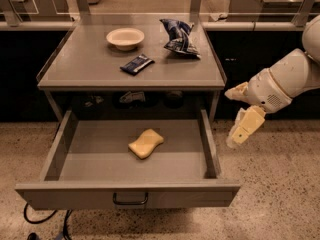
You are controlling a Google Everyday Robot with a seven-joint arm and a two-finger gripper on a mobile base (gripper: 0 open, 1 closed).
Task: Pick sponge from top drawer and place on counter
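The pale-yellow sponge (146,143) lies flat in the middle of the open top drawer (90,169), which is pulled out toward me, handle at the front. The grey counter (90,69) sits above it. My gripper (235,115) hangs at the right, just outside the drawer's right wall and level with the counter's front corner. Its two pale fingers are spread apart and hold nothing. One finger (246,125) points down, the other (236,92) points left. The gripper is well right of the sponge.
On the counter stand a white bowl (125,37), a dark blue snack bar wrapper (136,64) and a blue chip bag (179,37). Speckled floor lies around the drawer. A black cable (45,223) lies by the drawer's front left corner.
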